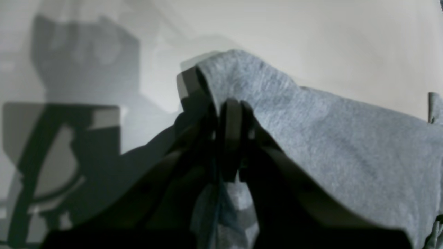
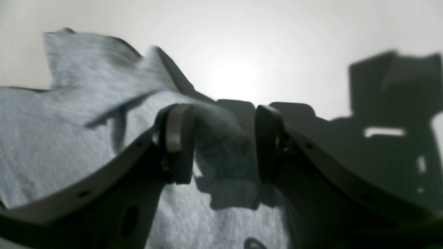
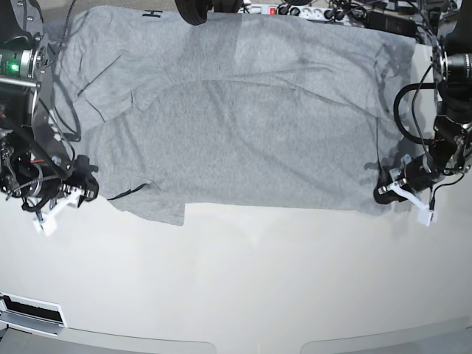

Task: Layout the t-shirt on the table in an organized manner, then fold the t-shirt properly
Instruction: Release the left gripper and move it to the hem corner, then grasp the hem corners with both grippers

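Shirt spread across far half of bench, long axis side to side. Left gripper clamped on its corner; right gripper apart, straddling a fold at opposite edge.

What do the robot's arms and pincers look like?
Both arms are black, with loose black cables looping beside them. The right arm shows a small green light. Each pincer, left pincer and right pincer, has dark curved fingers and a white piece near its tip.

left hand clamped, right hand spread
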`<act>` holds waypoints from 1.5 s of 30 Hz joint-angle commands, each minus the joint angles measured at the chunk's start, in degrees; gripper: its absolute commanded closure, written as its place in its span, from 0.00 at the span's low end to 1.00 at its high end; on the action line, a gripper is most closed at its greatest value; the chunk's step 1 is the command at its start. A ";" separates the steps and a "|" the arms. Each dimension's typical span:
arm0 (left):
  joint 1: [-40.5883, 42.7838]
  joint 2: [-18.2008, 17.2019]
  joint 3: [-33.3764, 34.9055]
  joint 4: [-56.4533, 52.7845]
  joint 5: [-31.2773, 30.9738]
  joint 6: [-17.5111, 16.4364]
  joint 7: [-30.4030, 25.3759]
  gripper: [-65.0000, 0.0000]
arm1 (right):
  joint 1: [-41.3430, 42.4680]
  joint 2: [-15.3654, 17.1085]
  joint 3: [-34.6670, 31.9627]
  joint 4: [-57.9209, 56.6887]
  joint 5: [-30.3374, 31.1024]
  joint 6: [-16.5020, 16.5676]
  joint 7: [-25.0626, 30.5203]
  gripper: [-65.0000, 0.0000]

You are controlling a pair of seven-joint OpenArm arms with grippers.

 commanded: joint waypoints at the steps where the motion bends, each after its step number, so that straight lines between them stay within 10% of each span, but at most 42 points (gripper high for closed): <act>1: -0.94 -1.64 0.00 0.37 0.74 0.92 0.39 1.00 | 0.74 1.09 0.26 0.37 1.46 1.16 0.72 0.54; 11: -0.94 -1.57 0.00 0.37 0.33 0.87 0.11 1.00 | -4.74 0.42 0.26 0.24 0.61 4.20 5.18 0.57; 16: -0.96 -1.51 0.00 0.37 0.33 0.90 -0.04 1.00 | -4.44 -0.46 0.26 0.24 0.48 9.04 7.76 1.00; 38: -14.32 -1.75 0.02 0.37 9.92 3.89 -3.10 1.00 | 13.27 0.52 0.26 0.31 -11.30 4.48 9.18 1.00; 45: -15.34 -1.27 0.02 0.37 9.99 -4.85 -1.38 1.00 | 14.51 0.52 0.26 0.31 -8.15 7.72 5.03 1.00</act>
